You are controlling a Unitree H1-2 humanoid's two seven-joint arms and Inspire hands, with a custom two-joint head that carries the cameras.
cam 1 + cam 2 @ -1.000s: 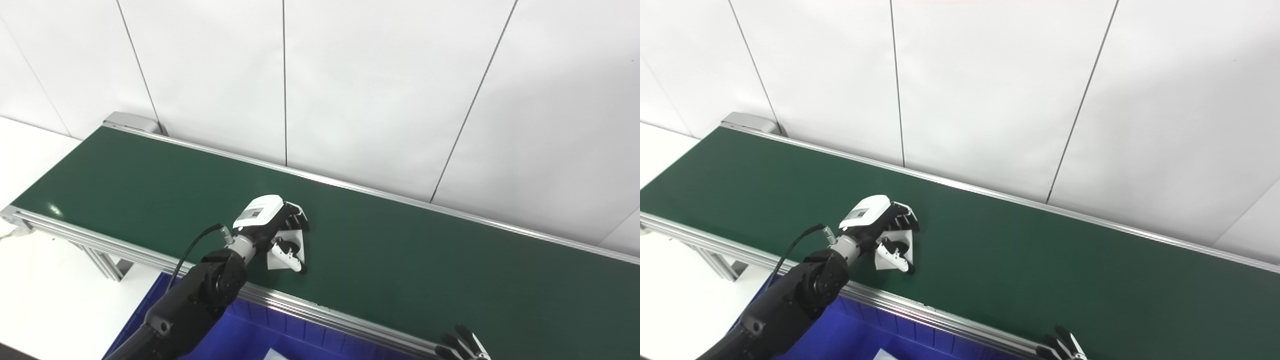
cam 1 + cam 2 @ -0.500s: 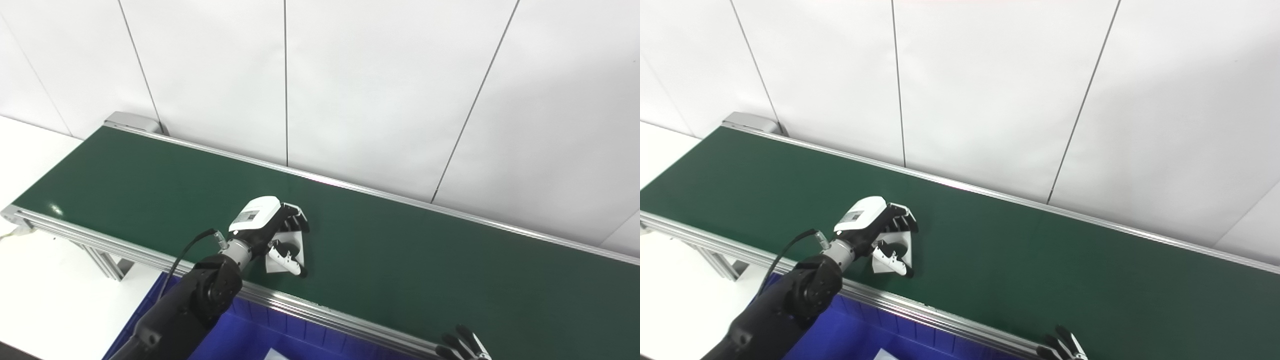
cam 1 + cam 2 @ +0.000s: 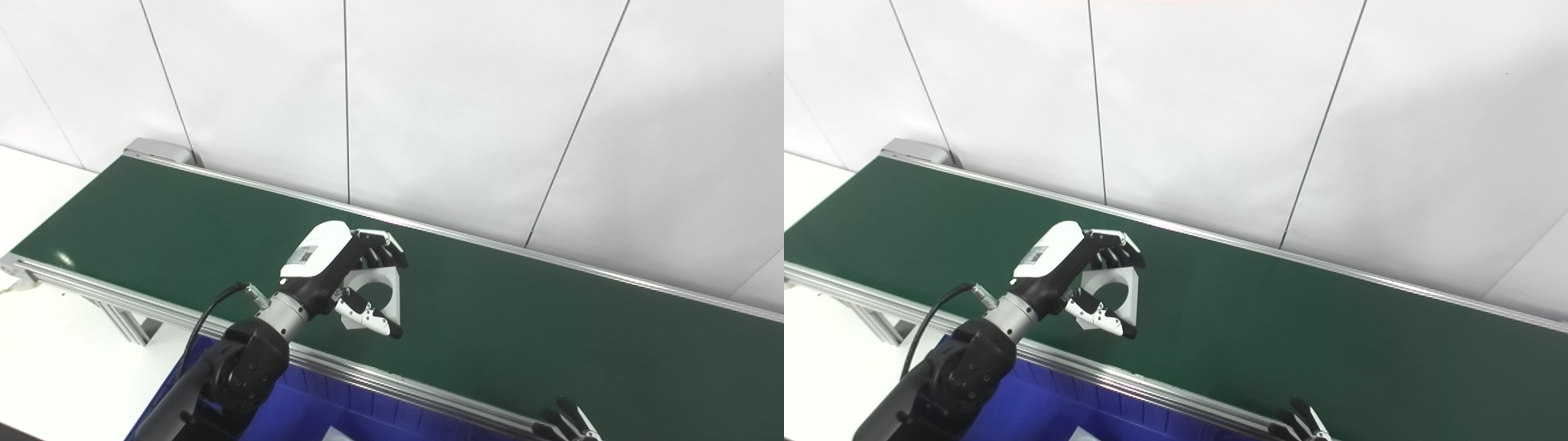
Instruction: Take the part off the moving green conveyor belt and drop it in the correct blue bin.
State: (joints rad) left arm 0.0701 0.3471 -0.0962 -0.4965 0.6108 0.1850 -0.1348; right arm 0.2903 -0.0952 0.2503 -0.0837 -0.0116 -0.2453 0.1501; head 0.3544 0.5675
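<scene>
While gripping the white part (image 3: pixel 378 293) between curled fingers (image 3: pixel 381 243) and thumb, holding it above the belt (image 3: pixel 490 306) near its front edge, left hand (image 3: pixel 334 269) raised over the green surface. Showing a round hole through the part's flat body, tilted up on edge. Peeking in at the bottom right corner, just past the belt's front rail: right hand (image 3: pixel 1301 425), only spread fingertips visible, so cannot tell its state for sure. Lying below the front rail, a blue bin (image 3: pixel 306 416), partly hidden by the left arm.
</scene>
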